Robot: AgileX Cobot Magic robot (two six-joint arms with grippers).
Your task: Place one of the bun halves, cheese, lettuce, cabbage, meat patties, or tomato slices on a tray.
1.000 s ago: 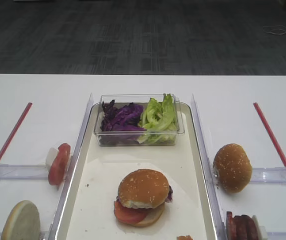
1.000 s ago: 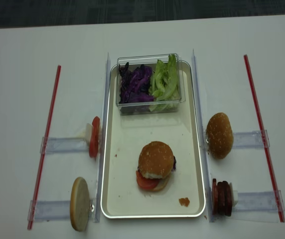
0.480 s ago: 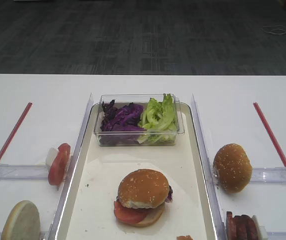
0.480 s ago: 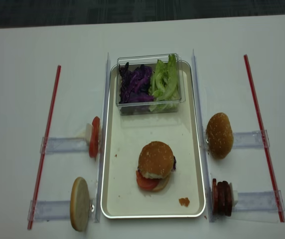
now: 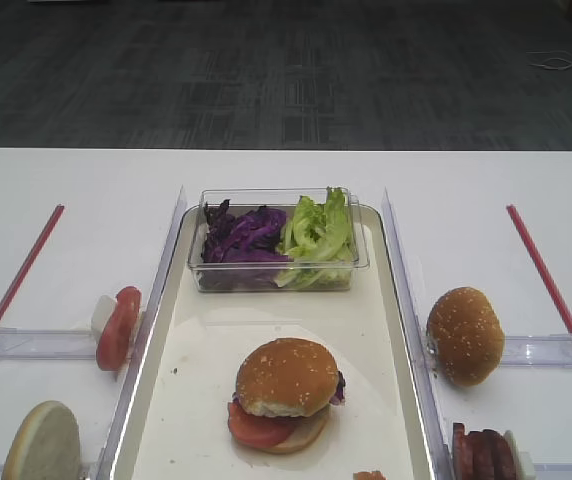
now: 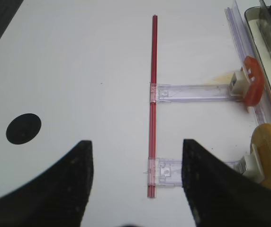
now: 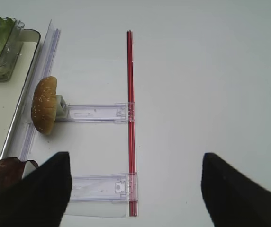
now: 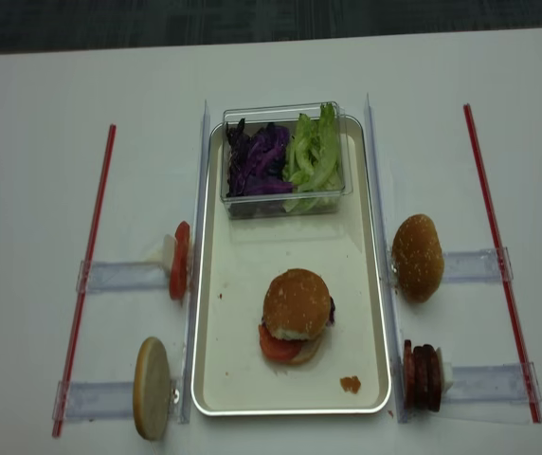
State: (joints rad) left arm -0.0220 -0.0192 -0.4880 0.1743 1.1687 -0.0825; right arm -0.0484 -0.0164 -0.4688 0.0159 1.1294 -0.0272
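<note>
Tray [image 8: 370, 284]: one stacked burger [image 8: 296, 316]; one spare bun half [image 8: 417, 257] off the tray at 3 o'clock. Right gripper [image 7: 133, 189] and left gripper [image 6: 136, 182] jaws spread, empty.

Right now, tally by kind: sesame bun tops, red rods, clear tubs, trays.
sesame bun tops: 2
red rods: 2
clear tub: 1
tray: 1
Total: 6

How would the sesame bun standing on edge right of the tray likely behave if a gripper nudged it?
The bun half stands on its edge against a clear holder, so a push would probably tip or roll it. Its rounded dome looks soft, likely squashing under a firm pinch. It appears light for its size.
</note>
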